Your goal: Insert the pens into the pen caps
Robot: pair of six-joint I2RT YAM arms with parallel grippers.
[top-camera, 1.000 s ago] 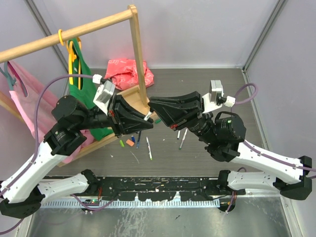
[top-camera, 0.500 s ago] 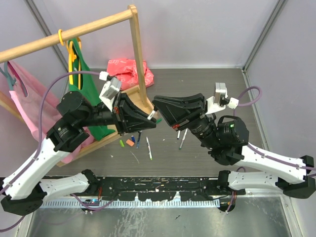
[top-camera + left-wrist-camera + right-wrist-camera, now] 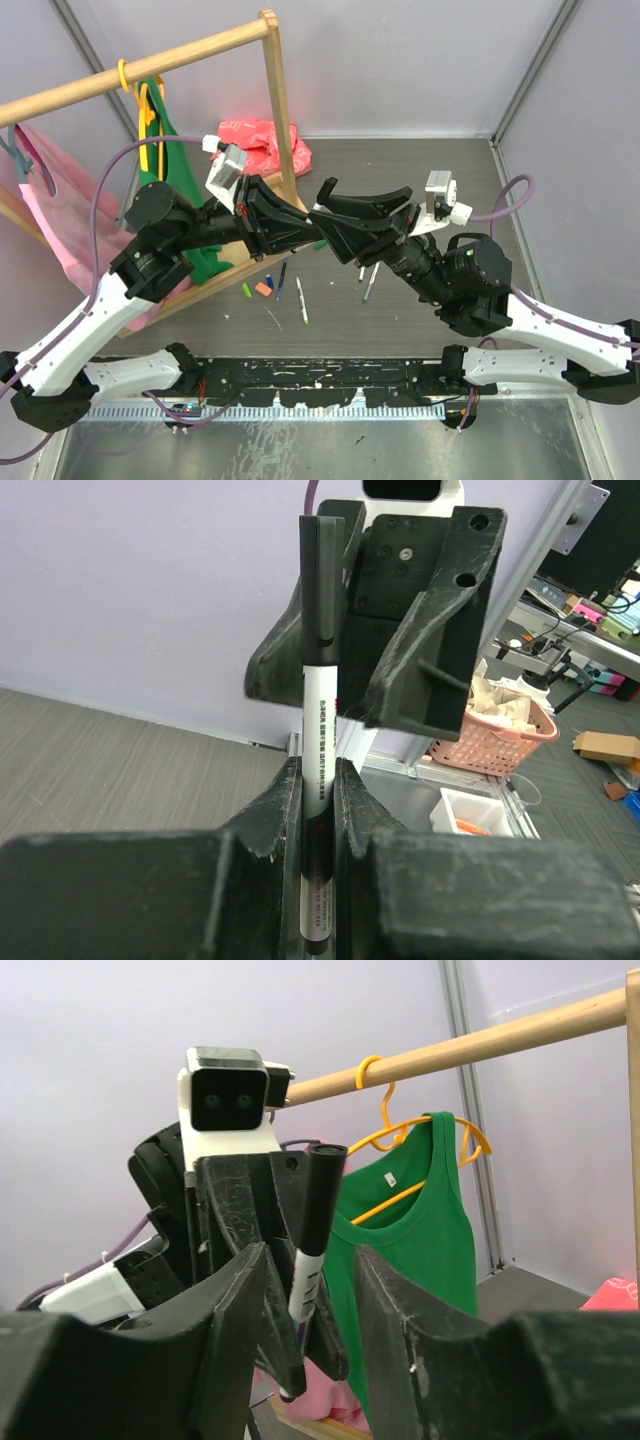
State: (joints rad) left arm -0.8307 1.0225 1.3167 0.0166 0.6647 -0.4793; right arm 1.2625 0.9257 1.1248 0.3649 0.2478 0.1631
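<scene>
Right gripper [image 3: 312,1265] has just let go: jaws were clamped a sec ago, now part-open w/ gaps either side of the black cap [image 3: 322,1185], holding nothing. Cap sits on the pen [image 3: 318,730], which the left gripper [image 3: 318,780] pinches tight by the barrel, mid-air over the table [image 3: 420,165]. So this pen looks done; prob. next is setting it down & fetching another. Below lie loose pens [image 3: 302,300], a green cap [image 3: 246,290] & an orange cap [image 3: 264,288] on the grey top. Behind: wooden rail [image 3: 200,47], green vest [image 3: 175,170], red cloth [image 3: 255,140], plain lilac walls.
</scene>
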